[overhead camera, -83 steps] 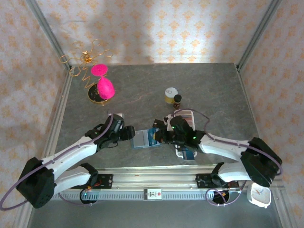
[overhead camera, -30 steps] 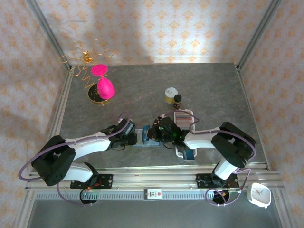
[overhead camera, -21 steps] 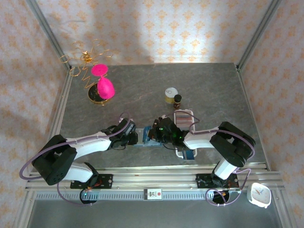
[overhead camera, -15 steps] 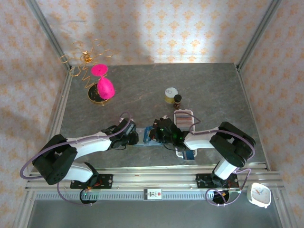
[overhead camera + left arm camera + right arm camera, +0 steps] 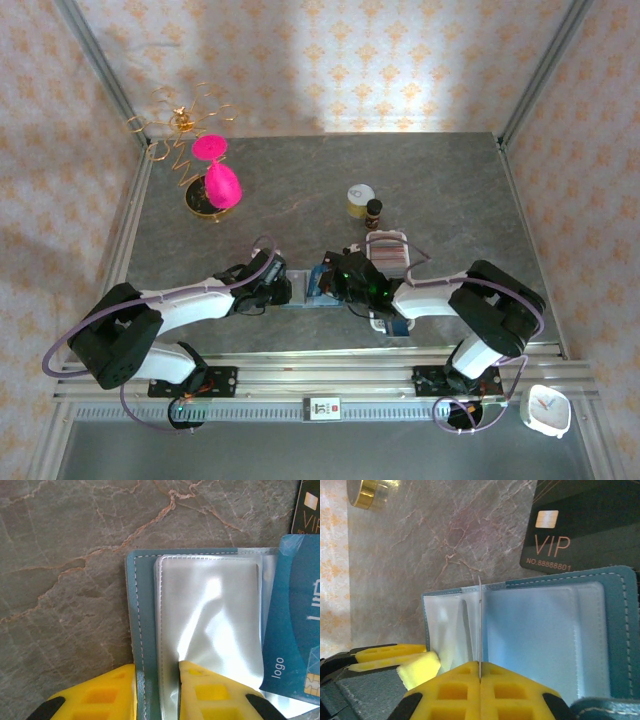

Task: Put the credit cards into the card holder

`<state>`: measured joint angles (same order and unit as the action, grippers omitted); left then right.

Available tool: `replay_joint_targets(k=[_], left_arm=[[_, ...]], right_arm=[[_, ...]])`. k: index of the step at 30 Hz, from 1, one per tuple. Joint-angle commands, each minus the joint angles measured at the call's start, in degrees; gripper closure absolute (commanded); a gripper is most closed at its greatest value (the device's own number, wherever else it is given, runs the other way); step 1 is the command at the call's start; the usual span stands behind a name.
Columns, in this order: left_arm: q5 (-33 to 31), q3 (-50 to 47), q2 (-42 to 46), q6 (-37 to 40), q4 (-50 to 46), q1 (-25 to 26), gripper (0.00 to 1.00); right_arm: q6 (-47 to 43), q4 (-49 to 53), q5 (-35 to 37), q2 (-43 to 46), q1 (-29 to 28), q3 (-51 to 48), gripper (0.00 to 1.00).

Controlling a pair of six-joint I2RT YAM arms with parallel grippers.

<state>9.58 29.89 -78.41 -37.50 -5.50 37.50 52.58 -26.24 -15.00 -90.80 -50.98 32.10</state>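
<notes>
Right wrist: right pincer clamped on edge-on card; left pincer astride holder edge (gripping or pressing, cannot tell). Risk: missing sleeve mouth, through holder sliding.

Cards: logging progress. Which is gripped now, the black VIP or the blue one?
The blue card, pinched edge-on in the right gripper over the open card holder; the black VIP card lies flat on the table.
</notes>
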Motion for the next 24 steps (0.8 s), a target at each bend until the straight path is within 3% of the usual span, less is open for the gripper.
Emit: replay_joint_targets(k=[1, 24], left_arm=[[1.08, -2.21, -2.01, 0.76, -4.39, 0.50, 0.77], [2.32, -2.82, -1.83, -0.13, -2.68, 0.48, 0.75]], right_arm=[[0.81, -3.07, -0.78, -1.04, -0.17, -0.80, 1.00], [3.31, -2.56, -7.18, -4.56, -0.61, -0.70, 1.00]])
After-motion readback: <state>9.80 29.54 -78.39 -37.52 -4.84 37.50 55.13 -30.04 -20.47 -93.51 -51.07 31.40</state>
